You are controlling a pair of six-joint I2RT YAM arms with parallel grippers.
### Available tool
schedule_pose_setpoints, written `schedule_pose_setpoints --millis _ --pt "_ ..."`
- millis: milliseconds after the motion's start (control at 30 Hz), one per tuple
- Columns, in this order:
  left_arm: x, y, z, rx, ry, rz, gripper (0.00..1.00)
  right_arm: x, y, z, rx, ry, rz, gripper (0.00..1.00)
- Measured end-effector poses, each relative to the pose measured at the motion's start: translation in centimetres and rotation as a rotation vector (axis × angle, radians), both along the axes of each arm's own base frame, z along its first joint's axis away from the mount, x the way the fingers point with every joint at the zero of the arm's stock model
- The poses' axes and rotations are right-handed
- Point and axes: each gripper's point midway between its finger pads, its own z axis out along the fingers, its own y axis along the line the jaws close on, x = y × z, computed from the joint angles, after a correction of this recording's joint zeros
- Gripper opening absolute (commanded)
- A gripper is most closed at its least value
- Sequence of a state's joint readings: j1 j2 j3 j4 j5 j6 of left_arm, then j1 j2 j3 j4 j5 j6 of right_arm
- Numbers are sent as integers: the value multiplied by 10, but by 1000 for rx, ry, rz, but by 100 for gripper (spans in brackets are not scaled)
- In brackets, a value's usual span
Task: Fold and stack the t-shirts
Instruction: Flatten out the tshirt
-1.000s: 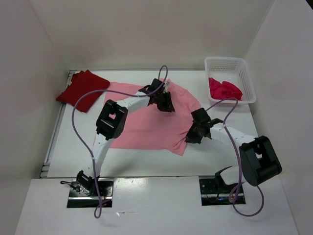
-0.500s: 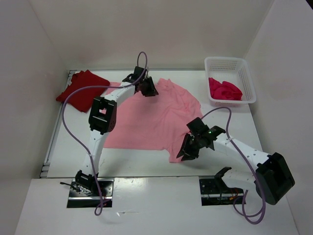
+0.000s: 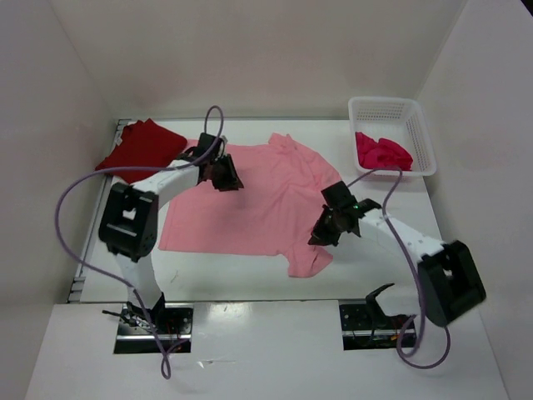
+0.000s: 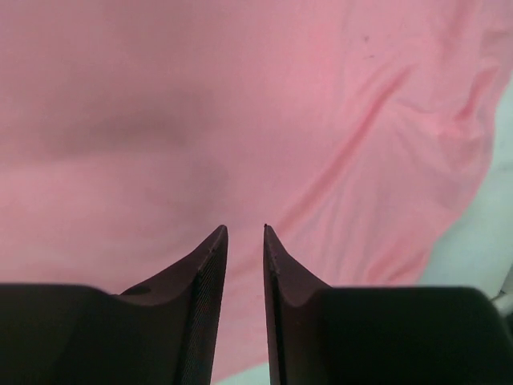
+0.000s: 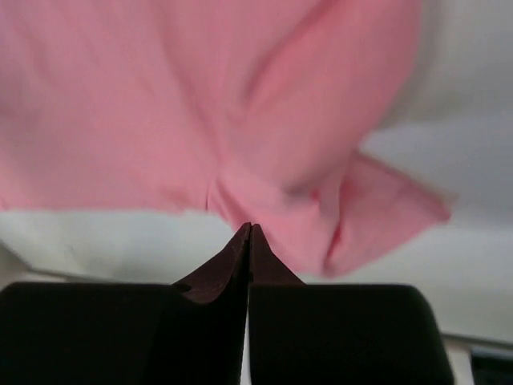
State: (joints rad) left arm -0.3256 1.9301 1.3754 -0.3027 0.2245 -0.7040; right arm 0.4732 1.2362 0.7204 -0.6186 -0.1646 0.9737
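Left gripper [image 3: 225, 177] now farther left over pink shirt [image 3: 258, 208], jaws slightly parted, nothing pinched; right gripper [image 3: 322, 233] closed, hold unclear.

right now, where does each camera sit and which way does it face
top external: above and behind the arm bases, looking down on the table; left arm, right arm show
left wrist: on its arm, facing down at the pink shirt; own fingers show
right wrist: faces the shirt's sleeve and table; own fingers show
shared: all see the pink shirt
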Motion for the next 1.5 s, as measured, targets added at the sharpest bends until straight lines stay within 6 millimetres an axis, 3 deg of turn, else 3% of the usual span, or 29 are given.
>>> schedule_pose_setpoints --millis 133,167,233,300,400,500,533,600,700,733,767,833,933,1133,1267,1500 --pt "-29 32 42 -13 -71 64 35 63 7 -15 -91 -56 21 0" --pt "-35 40 51 -21 -87 78 25 80 10 -16 -102 -87 31 0" --pt "-45 54 61 -37 -110 108 16 108 11 -15 -112 -144 33 0" --pt "-59 74 59 -53 -98 165 7 133 3 -19 -130 -175 12 0" --pt "-87 130 41 -60 -40 340 4 157 -13 -35 -169 -179 -21 0" --pt "-112 185 27 -38 31 547 17 176 -23 -51 -194 -154 -42 0" --pt "-116 193 26 -37 40 583 30 184 -23 -50 -187 -157 -46 0" --pt "-125 205 24 -41 51 640 43 200 -22 -50 -193 -175 -49 0" --pt "-141 216 19 -33 79 713 74 223 -14 -49 -180 -196 -43 0" --pt "-146 219 18 -30 87 732 74 231 -11 -49 -176 -203 -41 0" --pt "-151 222 16 -23 98 757 73 237 -9 -49 -173 -210 -40 0" --pt "-161 227 13 -9 127 805 61 247 -8 -48 -171 -219 -42 0" --pt "-169 230 6 -5 158 855 54 261 -4 -45 -167 -235 -39 0" --pt "-207 218 -38 -23 324 925 48 268 -4 -39 -153 -250 -35 6" --pt "-218 217 -49 -22 374 971 50 265 -1 -34 -135 -249 -25 17" --pt "-215 231 -53 9 347 1059 45 257 3 16 -80 -328 -13 26"
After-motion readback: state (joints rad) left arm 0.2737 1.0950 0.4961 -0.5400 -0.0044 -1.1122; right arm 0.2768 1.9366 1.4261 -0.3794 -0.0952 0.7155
